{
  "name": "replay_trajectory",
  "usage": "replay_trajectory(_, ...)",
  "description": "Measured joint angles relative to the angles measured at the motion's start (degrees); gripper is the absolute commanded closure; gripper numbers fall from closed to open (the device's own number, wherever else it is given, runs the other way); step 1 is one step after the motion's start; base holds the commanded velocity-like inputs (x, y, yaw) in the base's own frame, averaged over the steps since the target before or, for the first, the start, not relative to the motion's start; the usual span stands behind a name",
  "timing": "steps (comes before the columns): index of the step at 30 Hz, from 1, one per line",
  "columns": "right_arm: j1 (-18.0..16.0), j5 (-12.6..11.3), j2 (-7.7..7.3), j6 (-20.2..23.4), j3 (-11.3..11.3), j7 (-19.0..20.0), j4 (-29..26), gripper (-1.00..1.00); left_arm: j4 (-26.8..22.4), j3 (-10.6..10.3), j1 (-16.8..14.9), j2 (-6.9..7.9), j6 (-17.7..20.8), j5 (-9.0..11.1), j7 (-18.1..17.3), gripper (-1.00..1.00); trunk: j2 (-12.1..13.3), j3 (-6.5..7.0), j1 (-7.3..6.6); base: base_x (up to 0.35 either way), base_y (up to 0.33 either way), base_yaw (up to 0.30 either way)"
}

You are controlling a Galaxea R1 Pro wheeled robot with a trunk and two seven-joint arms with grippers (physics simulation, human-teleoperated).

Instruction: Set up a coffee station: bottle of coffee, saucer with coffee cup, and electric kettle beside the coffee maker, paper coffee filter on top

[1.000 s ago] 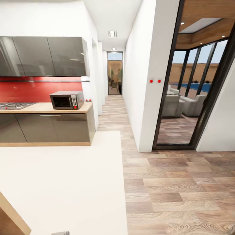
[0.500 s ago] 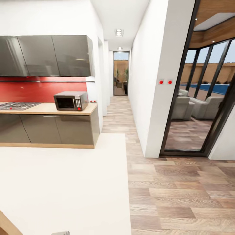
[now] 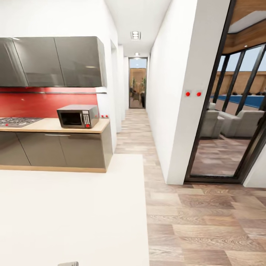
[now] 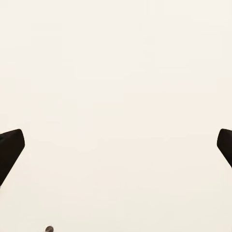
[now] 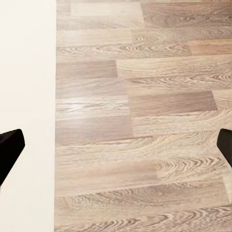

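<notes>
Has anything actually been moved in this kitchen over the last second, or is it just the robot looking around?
Just the view shifting: the camera turned and crept forward. The microwave stays on the countertop beside the stove. Both pincers are open and empty.

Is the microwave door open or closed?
Closed. The microwave on the countertop shows its dark door flat against its front.

The kitchen countertop [image 3: 40,126], light wood-grain over grey cabinet fronts, stands left.
</notes>
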Motion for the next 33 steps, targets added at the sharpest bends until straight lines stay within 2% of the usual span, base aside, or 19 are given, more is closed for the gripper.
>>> replay_trajectory(7,0.0,0.0,0.19,0.0,0.0,-0.1,0.1,-1.0,0.0,0.0,0.0,-0.06,0.0,0.0,0.0,-1.0,0.0,0.0,0.0,0.339,0.0,0.157)
replay_trajectory(33,0.0,0.1,0.2,0.0,0.1,-0.1,0.2,-1.0,0.1,-0.1,0.0,-0.08,-0.5,0.0,0.0,-1.0,0.0,-0.5,0.0,0.339,0.0,0.273)
